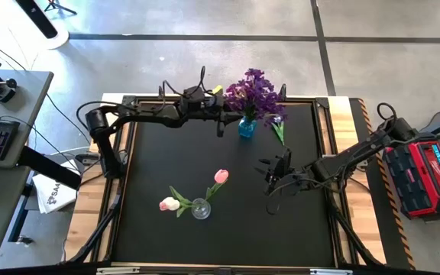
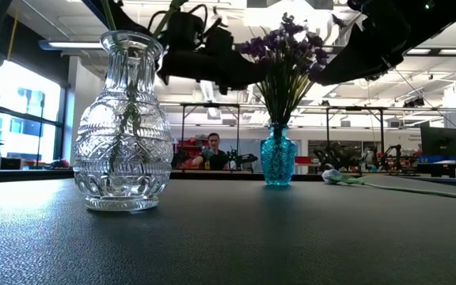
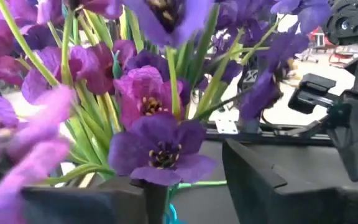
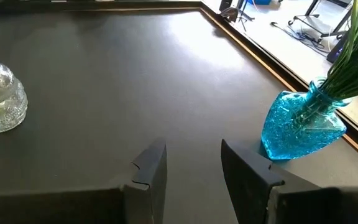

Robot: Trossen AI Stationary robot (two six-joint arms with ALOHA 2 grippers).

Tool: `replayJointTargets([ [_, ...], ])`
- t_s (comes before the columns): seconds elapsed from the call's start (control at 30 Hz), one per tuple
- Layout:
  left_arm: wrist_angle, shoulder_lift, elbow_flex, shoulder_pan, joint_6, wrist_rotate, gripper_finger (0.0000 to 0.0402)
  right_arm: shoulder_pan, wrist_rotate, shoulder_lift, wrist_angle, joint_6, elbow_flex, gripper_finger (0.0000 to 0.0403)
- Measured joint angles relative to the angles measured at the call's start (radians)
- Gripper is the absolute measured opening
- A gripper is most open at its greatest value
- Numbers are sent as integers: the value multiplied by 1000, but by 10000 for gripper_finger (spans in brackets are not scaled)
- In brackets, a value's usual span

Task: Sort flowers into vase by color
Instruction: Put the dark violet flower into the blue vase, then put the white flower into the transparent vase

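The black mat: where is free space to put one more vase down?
Bare mat lies between the left gripper and the clear vase, and along the near edge. Crowded: around the blue vase, the loose flower and the right gripper.

The purple flowers (image 1: 253,93) with green stems stand in a bright blue, bead-textured vase (image 1: 247,127). The clear glass vase (image 1: 201,208), cut with ribbed and diamond patterns, holds a pink tulip (image 1: 221,176) and a white, pink-tinged tulip (image 1: 169,204), both with green leaves. Both vases sit on a black table mat (image 1: 159,160) edged by pale wood.
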Motion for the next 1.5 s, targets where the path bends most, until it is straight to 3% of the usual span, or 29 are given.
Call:
replayJointTargets([
  [0.13,-196,-83,0,0,45,-38,151,-4,-13,-16,-83,55,0,123],
  [0.3,-530,-257,0,-45,165,-361,144,-70,-114,-81,-366,322,0,124],
  [0.43,-760,-396,0,-110,182,-615,134,-137,-97,-83,-601,490,0,124],
  [0.57,-1005,-502,0,-177,120,-742,130,-215,-83,-50,-705,600,0,124],
  [0.67,-1086,-570,-54,-227,34,-791,129,-283,-88,-18,-707,613,0,124],
  [0.8,-1071,-652,-202,-286,-64,-836,129,-393,-114,30,-689,525,0,124],
  [1.1,-816,-746,-542,-371,-277,-850,129,-597,-186,145,-502,266,0,124],
  [1.3,-681,-747,-693,-423,-413,-851,129,-673,-254,190,-458,184,-5,124],
  [1.5,-523,-747,-799,-468,-477,-857,129,-739,-321,181,-204,127,-148,124],
])
